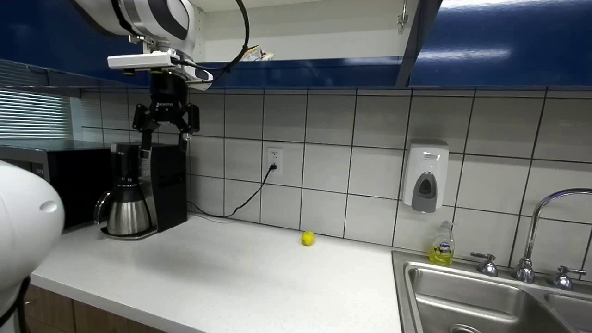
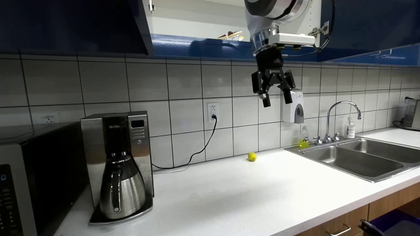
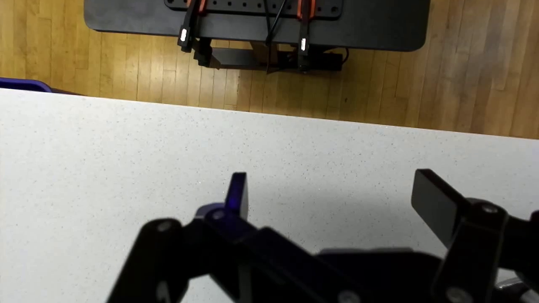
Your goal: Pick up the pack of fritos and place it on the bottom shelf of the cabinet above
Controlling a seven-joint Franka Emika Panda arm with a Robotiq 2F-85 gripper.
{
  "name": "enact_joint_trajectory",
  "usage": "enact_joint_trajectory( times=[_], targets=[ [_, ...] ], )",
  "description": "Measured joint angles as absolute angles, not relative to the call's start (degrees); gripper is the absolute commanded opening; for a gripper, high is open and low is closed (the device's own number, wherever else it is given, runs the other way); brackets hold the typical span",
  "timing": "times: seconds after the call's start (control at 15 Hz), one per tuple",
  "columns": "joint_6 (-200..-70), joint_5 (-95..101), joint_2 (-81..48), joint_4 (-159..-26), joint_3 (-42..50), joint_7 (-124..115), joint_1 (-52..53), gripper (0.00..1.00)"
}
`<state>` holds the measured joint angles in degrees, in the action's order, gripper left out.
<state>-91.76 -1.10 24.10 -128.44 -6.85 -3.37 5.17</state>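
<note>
The empty black two-fingered pincer [image 2: 277, 100] hangs spread apart above the flat white table [image 2: 213, 200], maybe because the crinkly yellow-and-white pack [image 1: 251, 54] already lies, half hidden, low inside the far blue-and-white cabinet [image 1: 305, 73].

A high gloss is shown by the cabinet [image 1: 300, 73], polished metal by the tap [image 1: 533, 231], satin metal by the sink [image 1: 403, 286] and coffee pot [image 2: 133, 196], a mostly matt finish by the claw [image 2: 277, 99], flecked smoothness by the surface [image 3: 126, 168], and planked wood by the floor [image 3: 476, 71].
</note>
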Motion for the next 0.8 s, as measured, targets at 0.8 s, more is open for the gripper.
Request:
enact_joint_trajectory(
  times=[0.8],
  targets=[
    [-107.8, -4.3, 34.3, -142.4, -5.2, -3.4, 5.2, 1.0]
  ],
)
